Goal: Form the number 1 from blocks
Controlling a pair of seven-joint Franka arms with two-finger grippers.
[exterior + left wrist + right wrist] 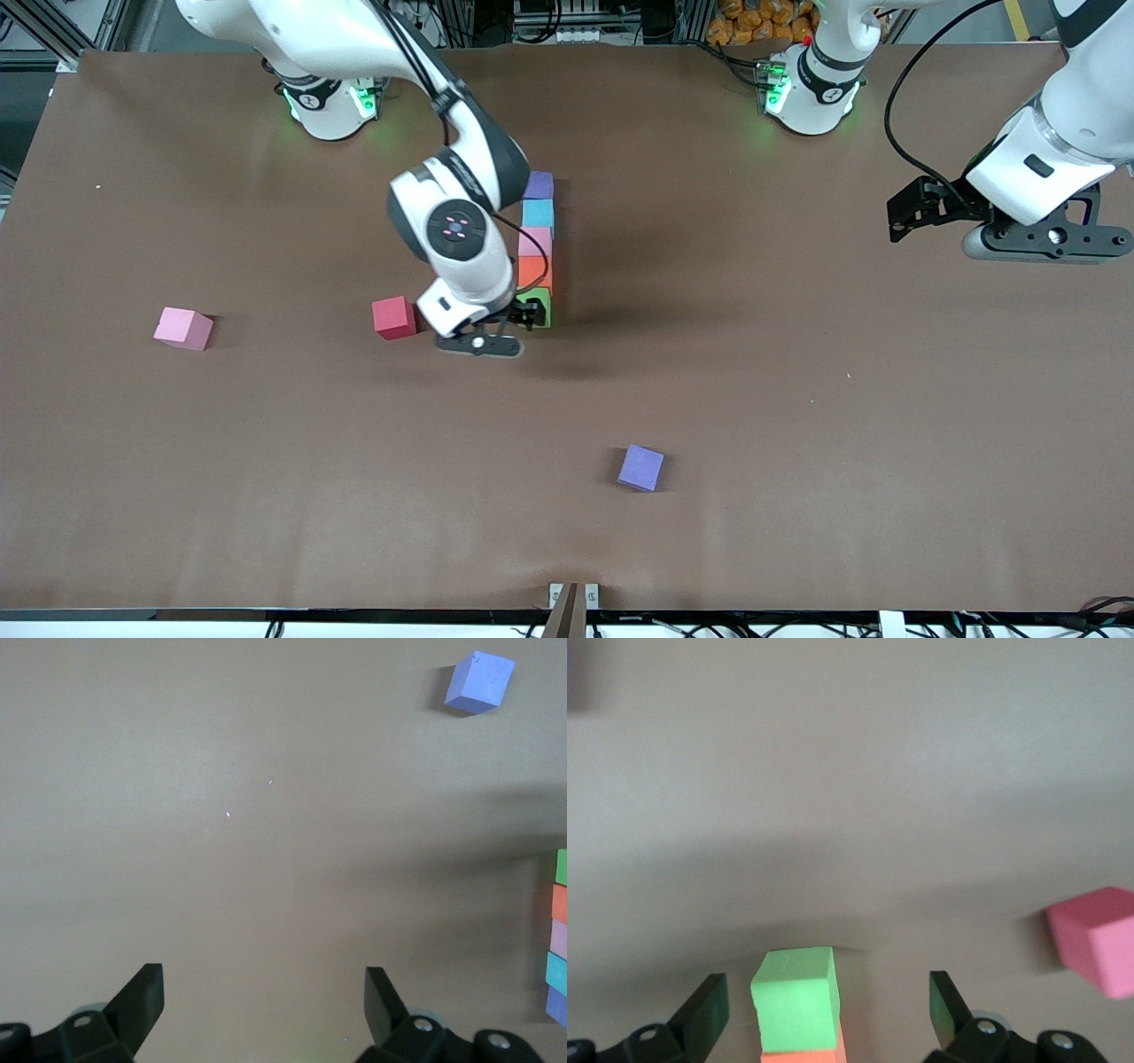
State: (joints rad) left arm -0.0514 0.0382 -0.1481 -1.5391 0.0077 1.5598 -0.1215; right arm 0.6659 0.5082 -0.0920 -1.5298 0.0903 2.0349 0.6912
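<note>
Five blocks form a straight column at mid-table in the front view: purple block (538,184) toward the robots' edge, then light blue block (537,213), pink block (534,241), orange block (535,271) and green block (542,309). Right gripper (523,319) is at the green end, the red block (394,317) beside it. Loose pink cube (183,328) and loose purple cube (640,467) lie apart. Left gripper (904,217) waits over the table (797,372) at its arm's end.

Left wrist view: fingers (142,997) spread wide over bare table.

Right wrist view: fingers (709,1010) wide apart, the green block between them, ungripped.
</note>
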